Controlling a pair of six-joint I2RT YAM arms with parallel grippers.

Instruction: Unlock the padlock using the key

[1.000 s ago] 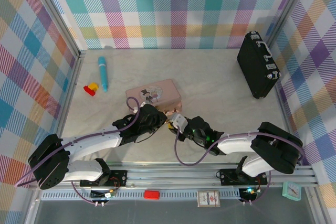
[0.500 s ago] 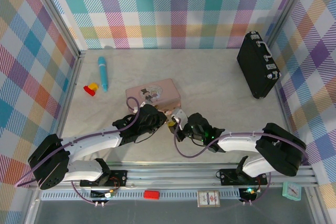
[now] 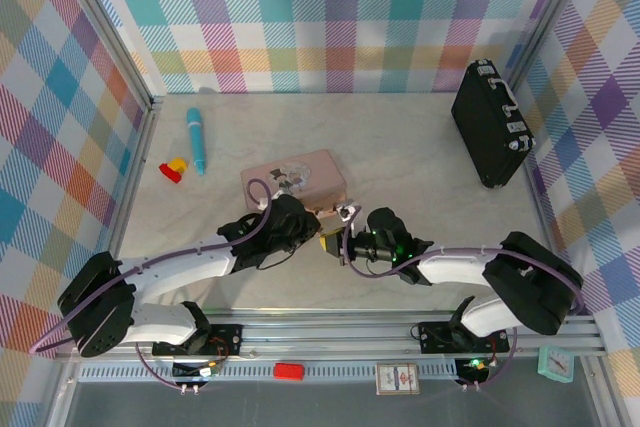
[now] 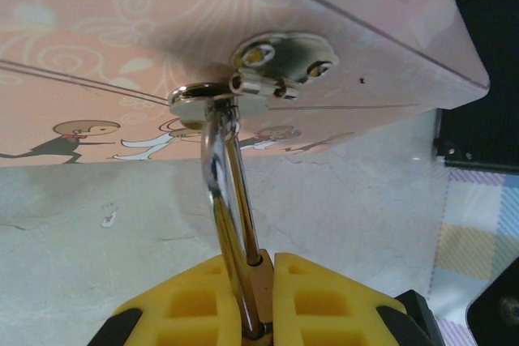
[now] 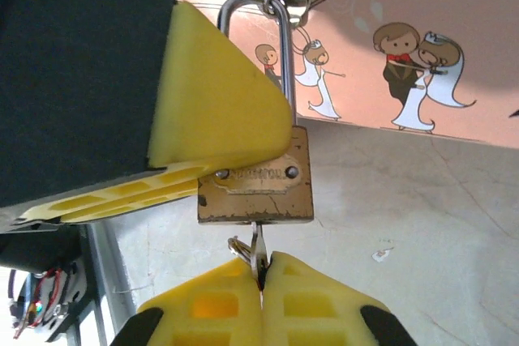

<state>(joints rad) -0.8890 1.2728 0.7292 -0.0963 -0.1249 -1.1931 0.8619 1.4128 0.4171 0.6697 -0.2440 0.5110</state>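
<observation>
**Padlock and key at the pink box's near side.** The padlock has its long axis running from the pink box towards the right claw. Its shackle points at the box and is threaded through the box's latch, while its keyhole end faces away. The key lies in line with that axis, with its blade meeting the underside of the brass body. The right claw's jaws are pressed together on the key. The left claw is clamped on the padlock from the side, where shackle meets body. Bare counter lies beneath the padlock. From above, open counter extends to the right as far as the black case.
</observation>
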